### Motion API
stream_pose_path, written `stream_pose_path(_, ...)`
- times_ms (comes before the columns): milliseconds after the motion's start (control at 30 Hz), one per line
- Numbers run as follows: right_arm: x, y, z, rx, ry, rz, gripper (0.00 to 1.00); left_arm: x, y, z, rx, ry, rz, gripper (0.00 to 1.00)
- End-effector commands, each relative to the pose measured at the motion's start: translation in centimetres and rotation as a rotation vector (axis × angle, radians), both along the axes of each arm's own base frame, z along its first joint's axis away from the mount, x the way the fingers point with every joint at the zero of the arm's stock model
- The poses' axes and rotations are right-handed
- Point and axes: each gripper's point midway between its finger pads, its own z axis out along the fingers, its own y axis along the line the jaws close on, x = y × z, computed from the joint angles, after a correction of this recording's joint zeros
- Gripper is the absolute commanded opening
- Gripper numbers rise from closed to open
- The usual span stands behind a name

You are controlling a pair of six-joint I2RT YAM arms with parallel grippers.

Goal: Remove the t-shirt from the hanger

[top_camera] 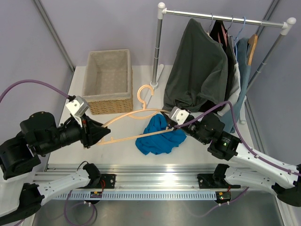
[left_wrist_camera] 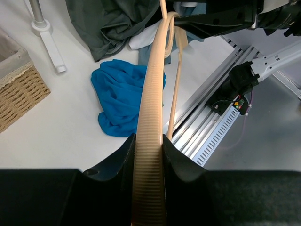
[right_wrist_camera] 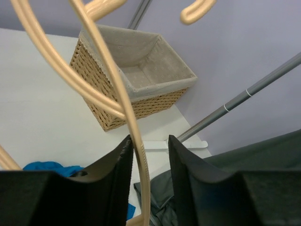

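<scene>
**Hanger spans both grippers, t-shirt heaped below right end**

The left gripper [left_wrist_camera: 149,141] is clenched on one end of the hanger [top_camera: 124,117], with the ribbed arm pinched tight between both fingers. From there the hanger's long axis runs left to right across the counter [top_camera: 122,150] to the right gripper [right_wrist_camera: 149,141]. That gripper is released: its jaws stand apart around the thin bar, with a gap showing on one side, so only the left arm carries the hanger.

The t-shirt [top_camera: 157,139] lies on the counter just below and beside the right gripper and under the hanger's right end. It is well apart from the left gripper, so the right arm is the nearer one. The t-shirt is bright blue, crumpled into a loose heap with soft folds and no sleeve or collar readable.

It looks to be off the hanger. The bar crosses above the heap in the top view, so I cannot tell whether any fold is snagged on it. My judgement is that lifting the hanger up and leftward, away from the heap, would show it.
</scene>
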Motion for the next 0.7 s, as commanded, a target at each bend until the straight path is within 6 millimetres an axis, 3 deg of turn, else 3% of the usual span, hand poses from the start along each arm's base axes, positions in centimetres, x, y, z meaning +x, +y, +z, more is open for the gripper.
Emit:
stream_pose_path(0,0.5,-0.7,4.2,0.157,-0.037,-0.042,0.52,0.8,0.1,1.0,-0.034,-0.055,0.033,0.0)
stream_pose_path(133,0.8,-0.6,3.8,0.162,-0.024,-0.052,0.71,1.2,0.6,1.7,-0.065,-0.099,0.065,0.0)
stream_pose_path(333,1.0,-1.5,5.6,0.268,0.002,-0.094,0.98,2.5,1.5,2.0,-0.092,-0.148,0.152,0.0)
stream_pose_path(500,0.8,-4.4,9.2,0.408,0.035,-0.171,0.99,4.0,1.5,2.9,-0.111,-0.174,0.217,0.0)
stream_pose_path(667,0.6,-10.7,12.1,0.597,0.114,-0.36,1.0,8.3,0.9,2.9,-0.058,-0.207,0.37,0.0)
